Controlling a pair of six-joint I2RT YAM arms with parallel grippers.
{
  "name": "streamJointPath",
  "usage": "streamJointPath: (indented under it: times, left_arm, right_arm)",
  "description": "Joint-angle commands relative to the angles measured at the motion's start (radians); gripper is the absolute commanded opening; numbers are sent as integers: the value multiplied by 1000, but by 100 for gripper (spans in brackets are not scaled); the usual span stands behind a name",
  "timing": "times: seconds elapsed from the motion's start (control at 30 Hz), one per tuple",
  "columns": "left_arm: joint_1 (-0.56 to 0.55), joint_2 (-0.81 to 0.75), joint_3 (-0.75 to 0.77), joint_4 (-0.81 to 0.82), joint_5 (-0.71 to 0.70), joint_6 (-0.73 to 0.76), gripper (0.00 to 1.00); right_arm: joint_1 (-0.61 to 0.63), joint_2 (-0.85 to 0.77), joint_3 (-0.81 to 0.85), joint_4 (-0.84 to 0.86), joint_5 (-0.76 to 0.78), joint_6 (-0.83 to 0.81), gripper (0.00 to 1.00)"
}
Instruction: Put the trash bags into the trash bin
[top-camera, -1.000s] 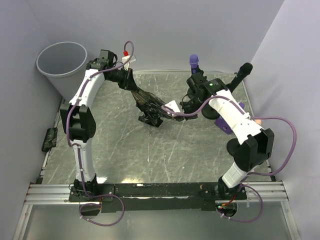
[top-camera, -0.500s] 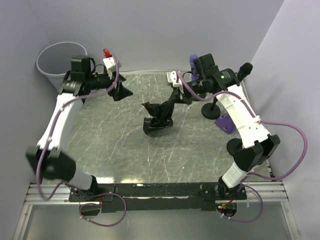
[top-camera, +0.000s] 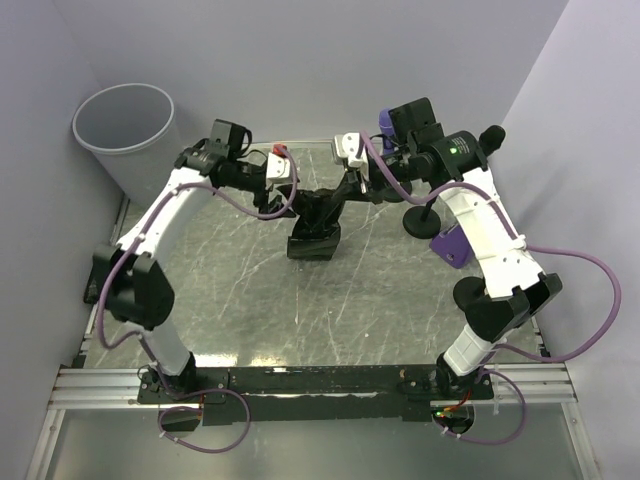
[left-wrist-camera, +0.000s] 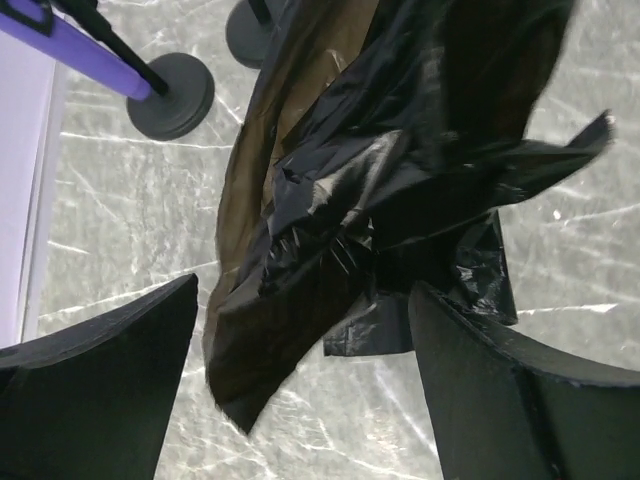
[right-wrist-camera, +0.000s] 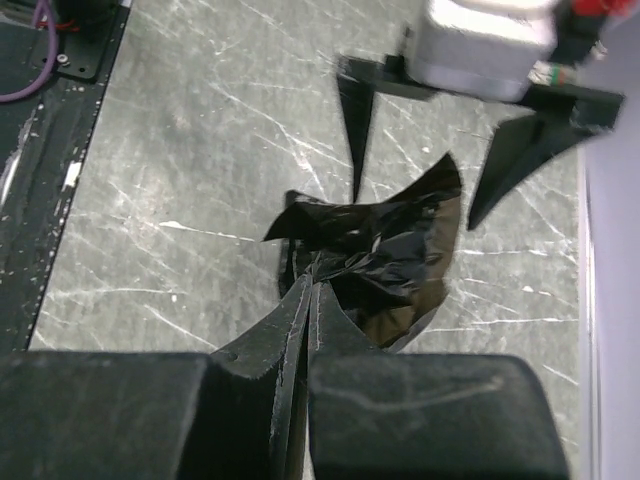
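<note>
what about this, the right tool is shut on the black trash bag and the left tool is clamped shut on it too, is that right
Not quite. The right tool is shut on the black trash bag, but the left tool is open, not clamped on it. The left wrist view shows its two fingers standing wide apart in front of the bag.

Soft, even light fills the overhead view, with faint shadows and pale glare streaks on the table (top-camera: 250, 300). In both wrist views the bottom of the frame is dark and blurred, while the black bag (left-wrist-camera: 380, 180) catches white glints on its creases.
</note>
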Motion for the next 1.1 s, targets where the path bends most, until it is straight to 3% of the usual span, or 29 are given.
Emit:
streamJointPath:
  times: [0.0,0.13,0.27,0.4,0.43,0.5,0.53,1.07]
  left_arm:
    - [-4,37,148,-118,99,186,88]
    - [-33,52,142,-124,123,227,72]
    - [-55,69,133,-132,122,206,42]
    - [-52,61,106,-123,97,184,32]
    - [-50,60,102,-121,96,172,26]
    - [-50,57,90,-118,86,160,3]
    - [-50,54,85,-118,83,154,1]
    - [92,-2,100,-159,14,100,1]
  right_arm:
    - [8,9,19,-29,-21,-8,0]
    - [8,4,-13,9,-7,11,0]
    - [-1,-2,-32,31,-7,32,0]
    - [-20,-11,-44,32,-16,32,0]
    - [-23,-13,-48,35,-16,29,0]
    - [-29,-13,-45,22,-16,17,0]
    - [-33,-13,-41,14,-16,12,0]
    - [-159,-129,-146,-31,27,-8,0]
